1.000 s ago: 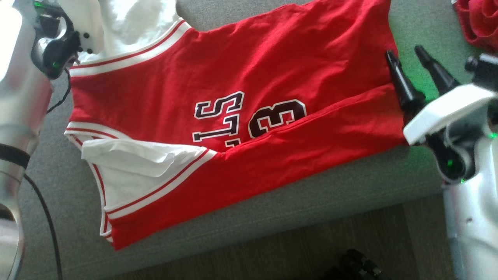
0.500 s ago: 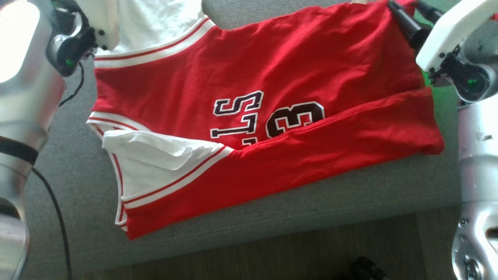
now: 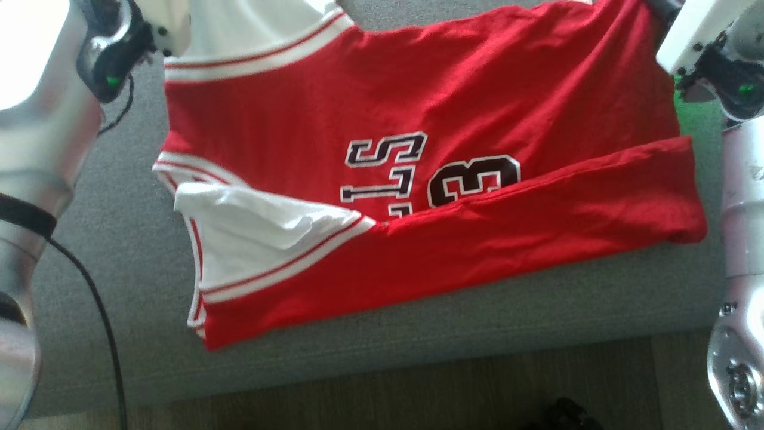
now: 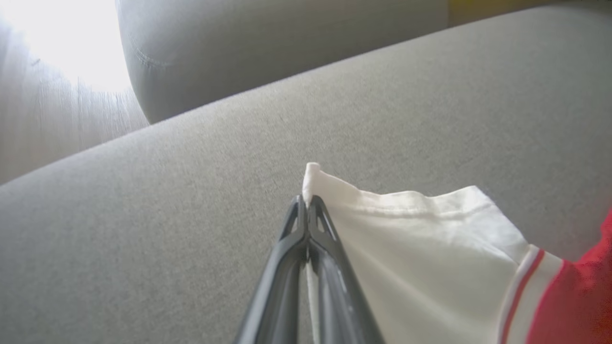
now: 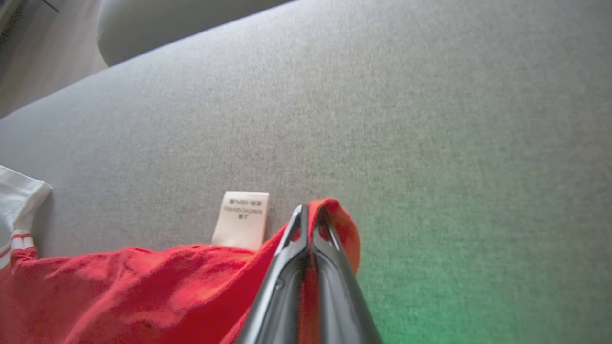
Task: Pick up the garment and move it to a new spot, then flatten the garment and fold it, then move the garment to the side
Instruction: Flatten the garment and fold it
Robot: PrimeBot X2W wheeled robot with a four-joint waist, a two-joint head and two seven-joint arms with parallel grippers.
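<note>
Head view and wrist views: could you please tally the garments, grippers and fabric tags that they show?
Garments: 1, the red jersey
Grippers: 2, left gripper and right gripper, each shut on the jersey
Fabric tags: 1, the white tag
Total: 4

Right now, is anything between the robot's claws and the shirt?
Nothing visible. The left gripper is shut on a white corner of the shirt, the right gripper on a red corner.

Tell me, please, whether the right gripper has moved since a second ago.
Yes. Against the jersey, the right gripper went from beside the folded right edge to the far right corner, now shut on it.
</note>
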